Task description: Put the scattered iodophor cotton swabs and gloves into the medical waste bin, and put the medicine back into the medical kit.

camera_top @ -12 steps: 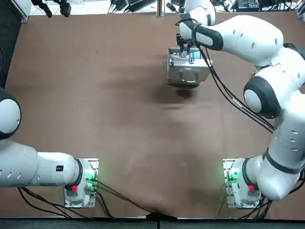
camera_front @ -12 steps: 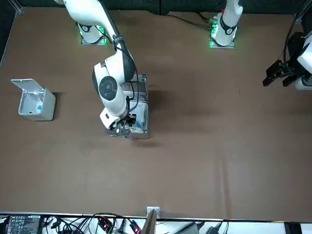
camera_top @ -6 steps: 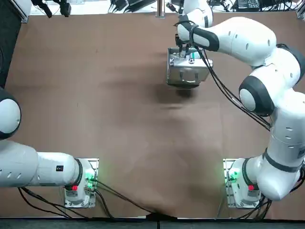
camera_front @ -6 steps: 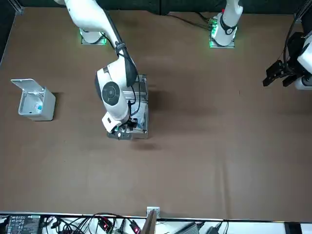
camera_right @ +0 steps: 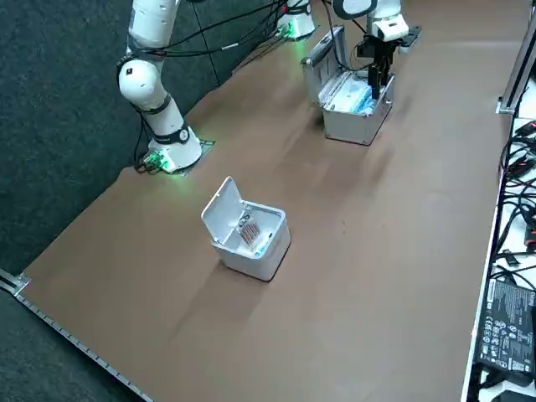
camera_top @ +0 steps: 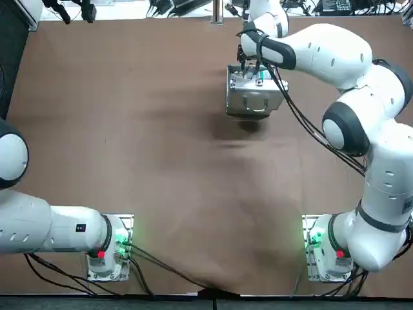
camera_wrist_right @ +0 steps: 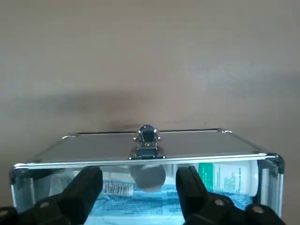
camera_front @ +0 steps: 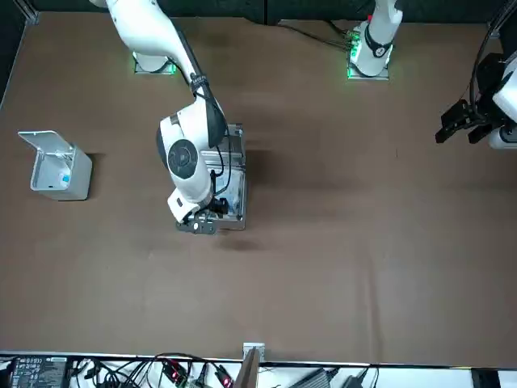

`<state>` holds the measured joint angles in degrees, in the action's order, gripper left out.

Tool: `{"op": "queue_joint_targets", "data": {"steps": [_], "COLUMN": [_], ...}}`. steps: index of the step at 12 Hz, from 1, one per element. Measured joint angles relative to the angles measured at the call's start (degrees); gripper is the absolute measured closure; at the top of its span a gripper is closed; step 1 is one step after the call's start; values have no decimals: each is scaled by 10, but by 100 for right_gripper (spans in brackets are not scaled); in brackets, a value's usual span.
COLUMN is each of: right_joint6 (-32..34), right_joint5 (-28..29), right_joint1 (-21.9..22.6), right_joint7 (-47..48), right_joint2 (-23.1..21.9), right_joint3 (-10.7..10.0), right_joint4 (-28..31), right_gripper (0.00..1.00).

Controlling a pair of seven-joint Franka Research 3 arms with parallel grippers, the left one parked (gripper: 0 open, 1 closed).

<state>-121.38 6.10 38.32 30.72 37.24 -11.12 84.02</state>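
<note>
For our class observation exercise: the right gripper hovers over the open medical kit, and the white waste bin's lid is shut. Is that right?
No: the lid of the waste bin stands open, as the right side view shows. The right gripper does hover over the open medical kit.

— Where was the right gripper (camera_wrist_right: 138, 180)?
— Over the open medical kit (camera_wrist_right: 187, 149), fingers apart. The wrist picture's edge cut off their bases.
— And the medicine (camera_wrist_right: 227, 176)?
— It lay partly behind one finger, and its label was too small to read. From the front, the arm hid most of the kit's inside.
— The medical waste bin (camera_right: 251, 255)?
— It fell outside the top view. From the side, the reddish bits (camera_right: 246, 228) in it were too small to tell apart.
</note>
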Motion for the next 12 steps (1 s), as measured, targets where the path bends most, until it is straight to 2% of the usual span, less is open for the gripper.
{"op": "queue_joint_targets", "data": {"steps": [1,4,6,9,12], "right_joint6": [0,11,45,103,184], "right_joint5": [0,0,0,-2,-2], "right_joint1": [0,-2,-9,-36,-86], "right_joint7": [0,0,-1,-37,-140], "right_joint2": [0,-8,-27,-84,-153], "right_joint3": [-1,-6,-11,-17,-22], "right_joint4": [-1,-14,-22,-30,-31], "right_gripper": [4,0,0,0,0]}}
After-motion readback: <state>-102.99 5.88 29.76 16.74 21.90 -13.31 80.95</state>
